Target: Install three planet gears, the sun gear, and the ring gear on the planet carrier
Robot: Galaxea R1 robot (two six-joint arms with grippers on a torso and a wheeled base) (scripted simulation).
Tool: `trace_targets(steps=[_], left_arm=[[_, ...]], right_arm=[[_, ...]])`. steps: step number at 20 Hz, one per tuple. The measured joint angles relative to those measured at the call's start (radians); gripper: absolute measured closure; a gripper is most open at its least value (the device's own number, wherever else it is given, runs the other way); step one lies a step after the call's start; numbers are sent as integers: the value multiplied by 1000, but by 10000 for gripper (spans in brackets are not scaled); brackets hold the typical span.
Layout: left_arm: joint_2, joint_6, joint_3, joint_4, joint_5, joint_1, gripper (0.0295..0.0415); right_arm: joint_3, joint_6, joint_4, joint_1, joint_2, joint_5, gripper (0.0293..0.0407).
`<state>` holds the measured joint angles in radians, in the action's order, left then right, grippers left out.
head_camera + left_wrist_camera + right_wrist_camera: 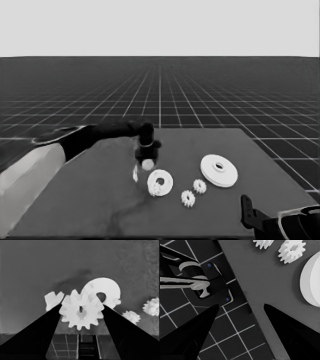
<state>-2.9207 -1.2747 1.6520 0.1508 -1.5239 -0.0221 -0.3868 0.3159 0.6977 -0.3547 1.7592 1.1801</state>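
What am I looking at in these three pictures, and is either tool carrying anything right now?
It is a two-armed robot at a dark table. The wide picture comes from its head camera; the other two come from cameras on each wrist, where the two black wedges are that arm's own fingers.

The left tool has reached in over the table and holds a planet gear between its fingers, just above the smaller round part, which already has one gear on it. A thin white piece lies beside it. Two more gears and the larger round part lie to the right.

The right tool waits open at the table's near right corner, holding nothing.
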Motion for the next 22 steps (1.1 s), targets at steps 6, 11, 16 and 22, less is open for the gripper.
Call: trace_targets(steps=[6, 11, 16, 22], left_arm=[[-143, 79, 213, -8, 12, 0, 398], [-184, 144, 334, 109, 80, 134, 398], [-188, 150, 346, 116, 86, 143, 398], [-189, 151, 347, 116, 86, 143, 326]], right_arm=[[0, 0, 0, 0, 0, 0, 315], [0, 0, 0, 0, 0, 0, 315], [0, 0, 0, 0, 0, 0, 315], [0, 0, 0, 0, 0, 0, 315]])
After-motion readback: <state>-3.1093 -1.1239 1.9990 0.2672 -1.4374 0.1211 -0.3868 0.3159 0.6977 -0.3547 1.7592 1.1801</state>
